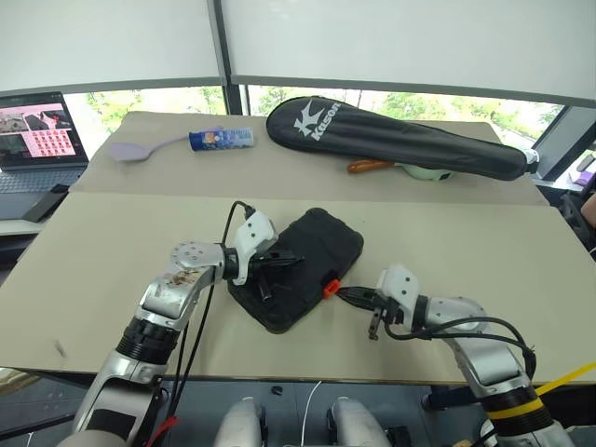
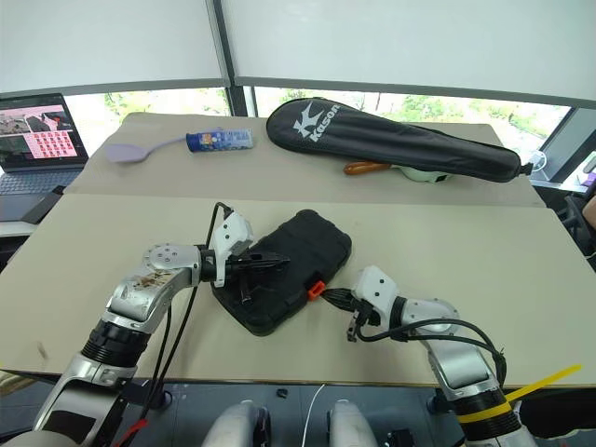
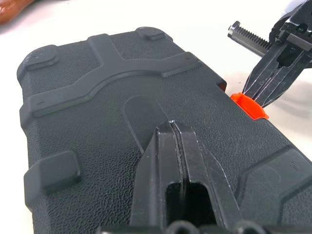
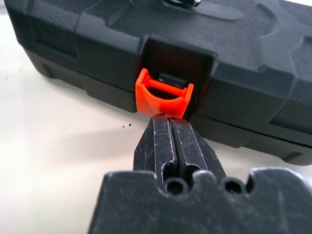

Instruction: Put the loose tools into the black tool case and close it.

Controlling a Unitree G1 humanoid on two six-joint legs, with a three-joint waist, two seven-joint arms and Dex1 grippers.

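Observation:
The black tool case [image 1: 312, 251] lies slantwise on the near table with its lid down. The loose tools are out of view. My left gripper [image 1: 296, 262] is shut, and its tips [image 3: 171, 124] rest on the textured lid near the middle. My right gripper [image 1: 341, 291] is shut too. Its tips [image 4: 165, 118] touch the lower edge of the small orange latch [image 4: 163, 95] on the case's front side. The latch [image 3: 248, 105] stands out a little from its recess.
On the far table lie a long black Kason racket bag [image 1: 391, 135], an orange-handled utensil [image 1: 368, 167], a lilac spoon [image 1: 140, 149] and a blue-and-white tube [image 1: 221, 139]. A laptop [image 1: 37, 130] stands at the far left. The table's front edge runs just behind both wrists.

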